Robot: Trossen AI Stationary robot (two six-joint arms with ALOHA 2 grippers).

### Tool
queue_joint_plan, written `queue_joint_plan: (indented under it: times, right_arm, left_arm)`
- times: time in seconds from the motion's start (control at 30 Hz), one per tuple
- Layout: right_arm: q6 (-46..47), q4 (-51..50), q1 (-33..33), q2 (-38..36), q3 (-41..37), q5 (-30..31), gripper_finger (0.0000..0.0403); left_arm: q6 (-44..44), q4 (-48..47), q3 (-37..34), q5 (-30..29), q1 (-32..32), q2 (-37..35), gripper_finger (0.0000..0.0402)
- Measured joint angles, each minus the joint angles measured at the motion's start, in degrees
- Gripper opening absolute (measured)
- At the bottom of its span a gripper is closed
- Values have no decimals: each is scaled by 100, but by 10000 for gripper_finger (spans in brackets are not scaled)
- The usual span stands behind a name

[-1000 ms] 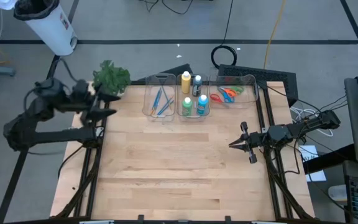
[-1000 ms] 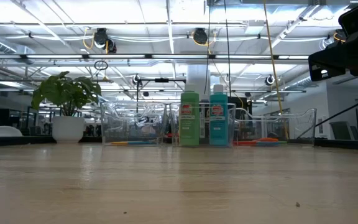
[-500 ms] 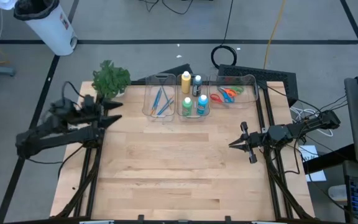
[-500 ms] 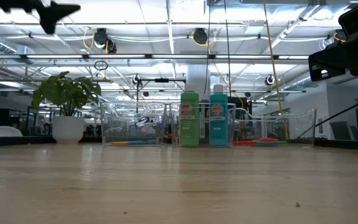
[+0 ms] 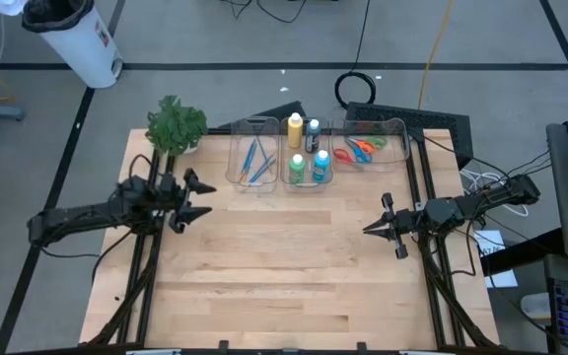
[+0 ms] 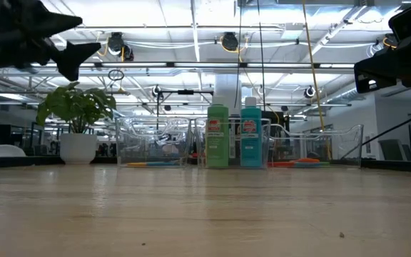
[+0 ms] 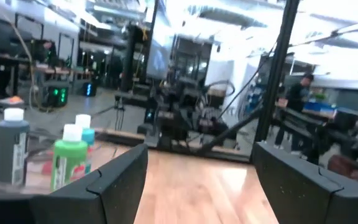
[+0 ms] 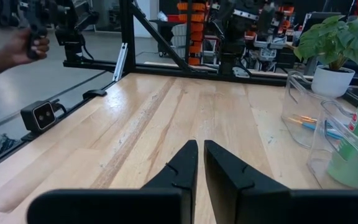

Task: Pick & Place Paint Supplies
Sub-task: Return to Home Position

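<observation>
Three clear bins stand in a row at the table's far middle. One holds blue paintbrushes [image 5: 254,163]. The middle one holds paint bottles: yellow [image 5: 295,130], dark [image 5: 313,133], green [image 5: 297,170] and blue [image 5: 320,166]. The third holds scissors [image 5: 361,149]. My left gripper [image 5: 195,198] hangs open over the table's left part, above the wood and well short of the bins, nothing between its fingers [image 7: 117,180]. My right gripper [image 5: 371,228] waits shut near the right edge, pointing level across the table [image 8: 201,158].
A leafy plant [image 5: 176,123] in a white pot stands at the far left corner, beside the brush bin. Bare wood [image 5: 284,266] spreads between the grippers and toward the near edge. A person's hand [image 8: 23,43] shows beyond the table.
My left gripper has come down from high above the table's left edge toward the tabletop, turning only a little and now nearly level. Its fingers stay open. The bins and their contents have not moved.
</observation>
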Motion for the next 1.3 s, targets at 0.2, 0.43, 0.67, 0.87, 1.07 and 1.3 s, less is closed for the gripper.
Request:
queue_joint_plan:
  times: [0.2, 0.43, 0.67, 0.87, 1.07, 1.3]
  right_arm:
    - [-13, 0, 2, -18, 11, -2, 18]
    - [-142, 11, 0, -156, 63, -2, 18]
    - [83, -15, 2, -155, 63, -7, 18]
    - [114, 11, 2, -155, 63, -4, 18]
    - [402, 4, 2, -155, 61, -4, 18]
    - [1073, 4, 2, -155, 61, -6, 18]
  left_arm:
    - [495, -511, 7, -227, -328, -4, 294]
    - [782, -1403, 4, -1263, -525, -4, 294]
    - [679, -1602, -6, -1608, -658, -4, 294]
    - [1201, -1754, -6, -1707, -658, 44, 294]
    - [1213, -1739, -6, -1707, -658, 39, 294]
    - [1215, -1739, -6, -1705, -658, 42, 294]
